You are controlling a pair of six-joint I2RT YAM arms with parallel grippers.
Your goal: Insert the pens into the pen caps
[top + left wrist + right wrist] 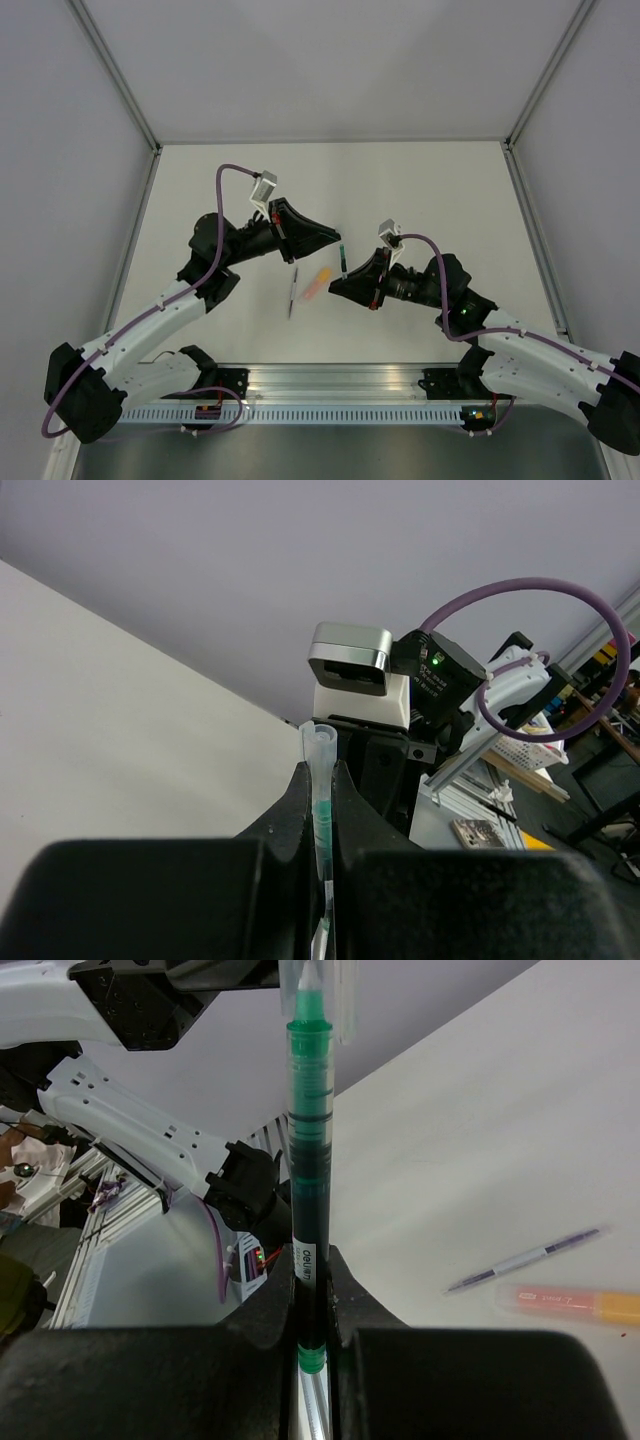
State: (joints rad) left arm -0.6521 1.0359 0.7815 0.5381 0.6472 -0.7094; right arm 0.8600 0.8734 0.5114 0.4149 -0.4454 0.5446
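Green pen (308,1160) is up off the table (500,1110), and we have it pinched low on the barrel in the right gripper (312,1270), fingers closed snug around it, tip pointing away from the wrist. Across from it, the left gripper (320,775) is clamped shut on the clear cap (320,748), which pokes out past the fingertips. From the right wrist view the tip sits right at the cap's mouth, perhaps just inside. We cannot tell how deep.

This is the seating push, as we read it, and it calls for care. We want pen and cap on one line before any force goes in; a slight tilt would make the tip catch on the cap wall. The pen is held far from its tip, so it may pivot in the fingers. Our advice is a slow, straight drive along the barrel, with the left arm braced as the fixed side. The cap is slick plastic and could slide back through the pads.

Down on the table, the thin grey pen (525,1258) and the orange pen (570,1303) lie just beside each other, untouched.
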